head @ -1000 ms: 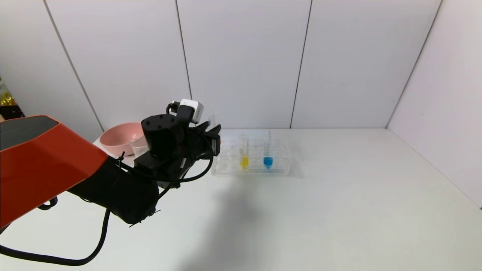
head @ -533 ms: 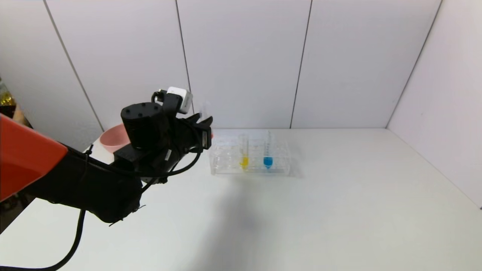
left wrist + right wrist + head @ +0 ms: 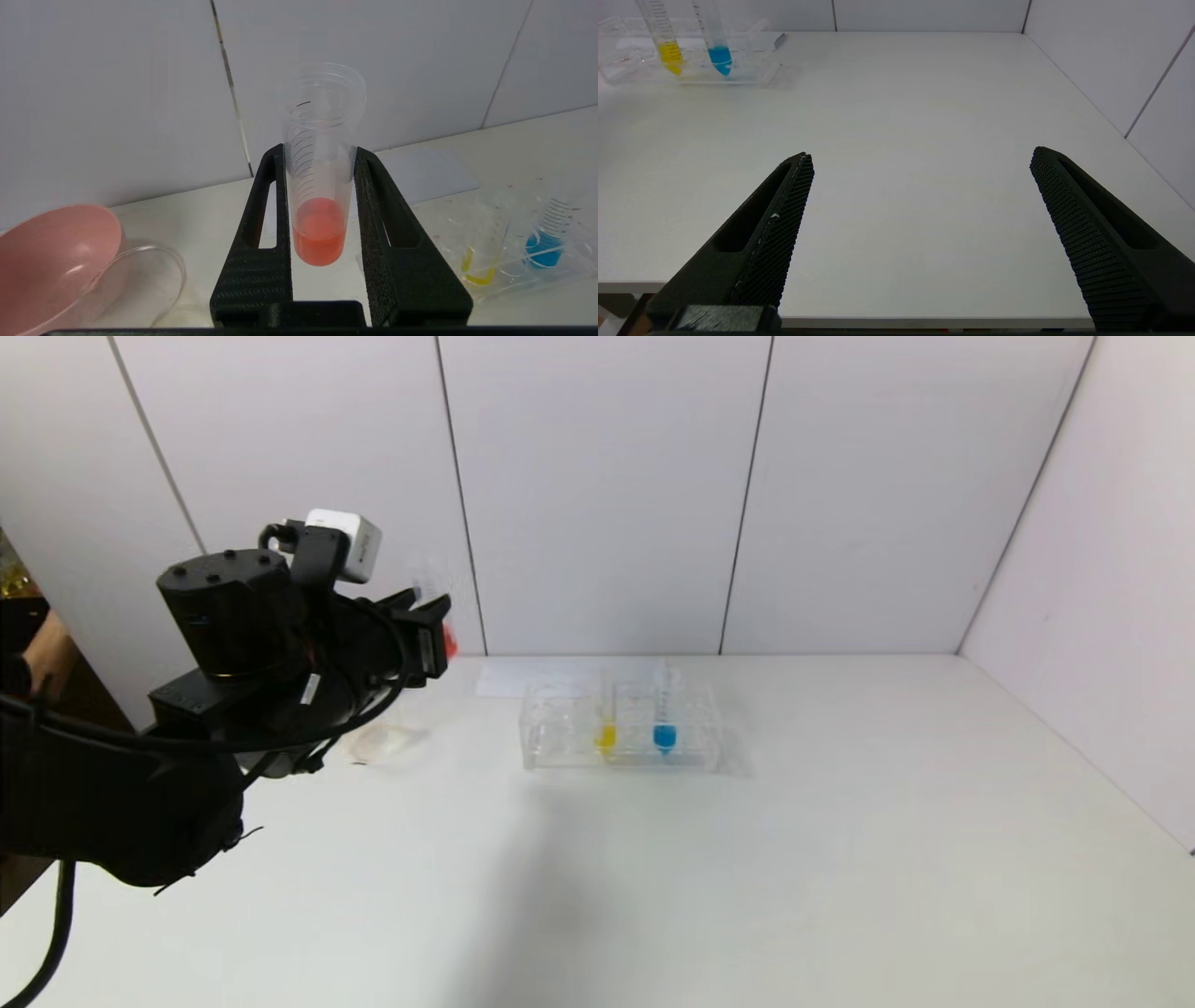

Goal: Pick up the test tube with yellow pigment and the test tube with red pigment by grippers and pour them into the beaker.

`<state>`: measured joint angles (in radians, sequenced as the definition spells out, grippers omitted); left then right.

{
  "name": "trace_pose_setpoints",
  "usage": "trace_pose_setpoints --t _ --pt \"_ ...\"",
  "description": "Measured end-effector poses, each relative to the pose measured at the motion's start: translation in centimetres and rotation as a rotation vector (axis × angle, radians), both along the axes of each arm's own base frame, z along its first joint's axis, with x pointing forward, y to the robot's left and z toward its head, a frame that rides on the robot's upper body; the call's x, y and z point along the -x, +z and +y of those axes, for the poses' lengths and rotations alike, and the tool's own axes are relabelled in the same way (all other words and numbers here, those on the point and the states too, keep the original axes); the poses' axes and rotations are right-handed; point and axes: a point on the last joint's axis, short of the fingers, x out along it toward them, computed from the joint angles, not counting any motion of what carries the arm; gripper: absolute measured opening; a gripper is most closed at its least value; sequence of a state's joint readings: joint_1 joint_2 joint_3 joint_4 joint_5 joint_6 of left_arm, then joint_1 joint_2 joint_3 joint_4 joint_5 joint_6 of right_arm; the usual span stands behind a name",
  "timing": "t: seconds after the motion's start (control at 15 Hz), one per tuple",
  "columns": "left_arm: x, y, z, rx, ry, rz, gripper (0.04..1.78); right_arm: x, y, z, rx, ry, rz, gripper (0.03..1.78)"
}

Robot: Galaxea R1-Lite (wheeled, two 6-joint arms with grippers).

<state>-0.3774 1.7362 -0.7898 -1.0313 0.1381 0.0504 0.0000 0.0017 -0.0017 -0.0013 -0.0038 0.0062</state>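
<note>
My left gripper hangs raised at the table's far left, shut on the test tube with red pigment. That tube stands upright between the black jaws, its orange-red liquid low down. Below and to the left of it on the table stands the clear beaker, partly behind my arm in the head view. The test tube with yellow pigment stands in the clear rack; the right wrist view shows it too. My right gripper is open over the table's near edge, holding nothing.
A blue-liquid tube stands next to the yellow one in the rack. A pink bowl sits just beyond the beaker. A white sheet lies behind the rack. Walls close the table at the back and right.
My left arm has risen and swung left with the red tube, away from the rack. In the head view it now hides the pink bowl, and the beaker shows beneath it.
</note>
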Motion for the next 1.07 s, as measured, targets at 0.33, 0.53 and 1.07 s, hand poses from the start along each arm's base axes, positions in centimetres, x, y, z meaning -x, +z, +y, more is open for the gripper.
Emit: trace_pose_setpoints --t 0.33,0.53,1.07 --pt "0.5 0.9 4.5 0.002 0.126 -0.013 0.44 0.0 0.0 0.0 0.000 0.000 0.000 1.70" --pt "0.6 0.8 7.2 -0.004 0.196 0.003 0.44 0.0 0.0 0.0 0.000 0.000 0.000 1.70" --pt "2.0 0.9 15.1 -0.014 0.274 0.003 0.44 0.0 0.0 0.0 0.000 0.000 0.000 1.70"
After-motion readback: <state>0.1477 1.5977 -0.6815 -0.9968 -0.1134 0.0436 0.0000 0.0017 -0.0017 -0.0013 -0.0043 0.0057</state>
